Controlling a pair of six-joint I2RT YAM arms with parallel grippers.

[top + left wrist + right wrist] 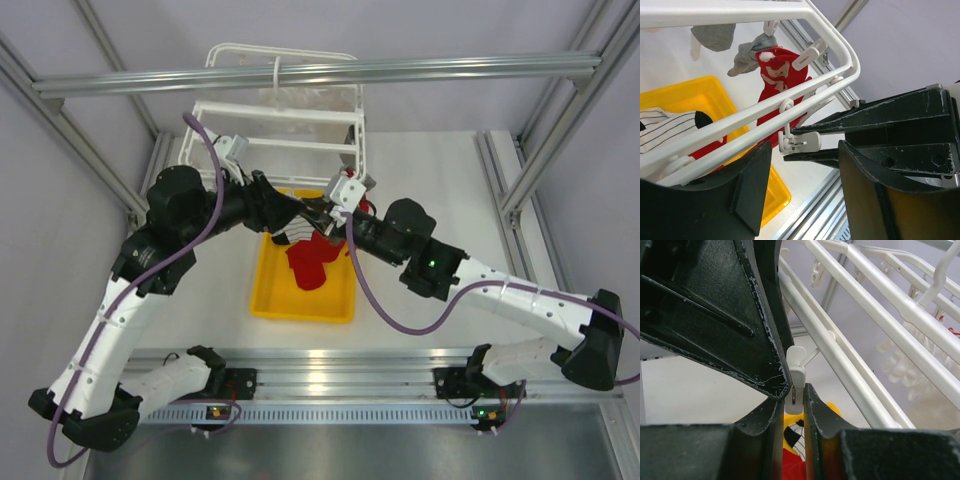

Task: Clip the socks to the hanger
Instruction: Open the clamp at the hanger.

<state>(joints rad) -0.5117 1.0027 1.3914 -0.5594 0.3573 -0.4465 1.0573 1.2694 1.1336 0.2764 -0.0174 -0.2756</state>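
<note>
Overhead view; two wrist close-ups beneath hanger

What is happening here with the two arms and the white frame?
The right gripper is shut on a clip that hangs from the hanger. The left gripper is open beside it and holds nothing. One red sock is already clipped up. A second red sock and a striped sock are in the yellow tray below.

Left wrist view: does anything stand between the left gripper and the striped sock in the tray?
Yes. Bars of the hanger cross between the left gripper and the striped sock. The right gripper, pinching a clip, is there too.
</note>
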